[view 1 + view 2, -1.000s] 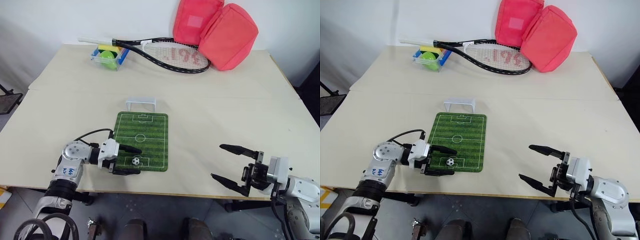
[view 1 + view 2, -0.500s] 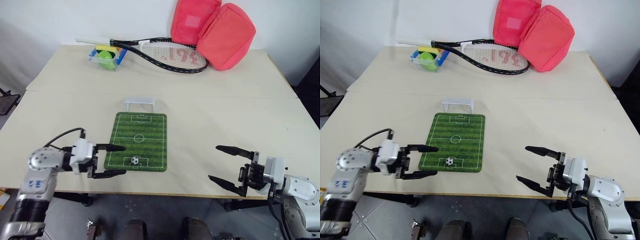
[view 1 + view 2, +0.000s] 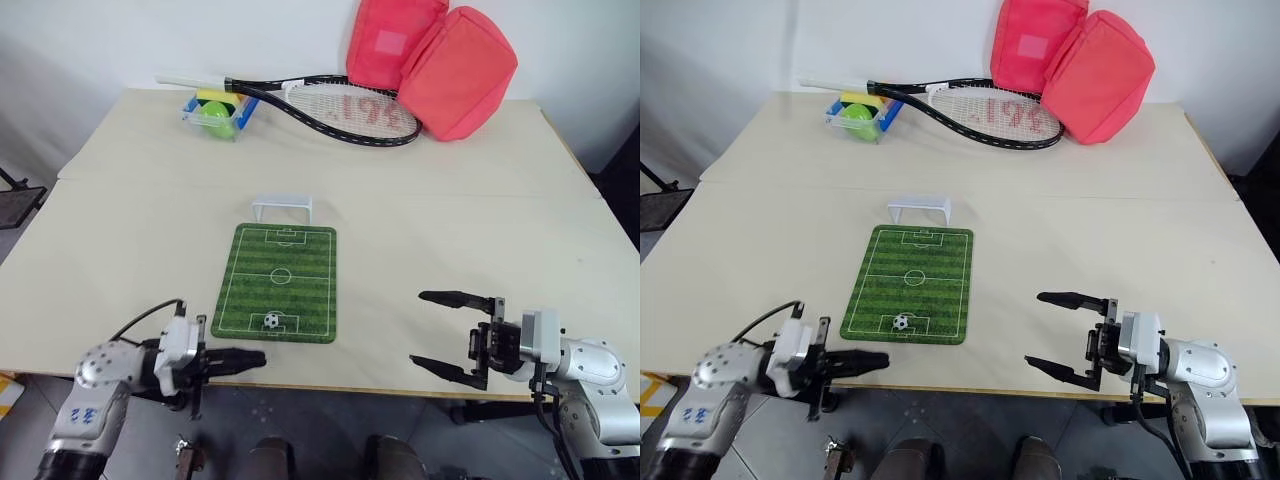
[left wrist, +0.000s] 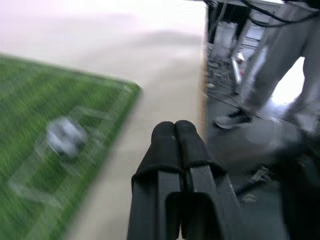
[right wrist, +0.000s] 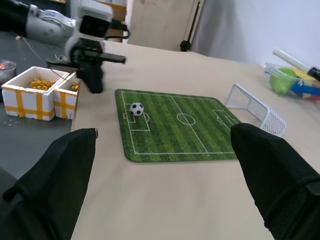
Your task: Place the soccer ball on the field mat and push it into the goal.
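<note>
The soccer ball [image 3: 271, 321] sits on the field mat [image 3: 277, 283], near the mat's close end inside the white box markings, a little left of the mat's middle line. The mat lies flat on the pale desk [image 3: 450, 230], its long side running away from the robot. Just beyond the mat's far edge stands the goal [image 3: 281, 208], apart from the mat by a thin strip of desk, its open mouth turned toward the pitch. The left claw [image 3: 258, 356] hangs at the near edge of the desk, in front of the mat's near edge and apart from it, pointing to the right; its two black fingers [image 4: 175, 145] are pressed tight together with nothing between them, and it does not touch the ball. The right claw [image 3: 418, 328] hovers over the near right part of the desk, well apart from the mat, pointing left, its fingers spread wide and empty. At the far side of the desk lie a tennis racket [image 3: 340, 108], a small clear tray [image 3: 216, 113] with a yellow-green ball [image 3: 217, 117] in it to the left of the racket head, and two red bags [image 3: 430, 60] against the wall on the right.
</note>
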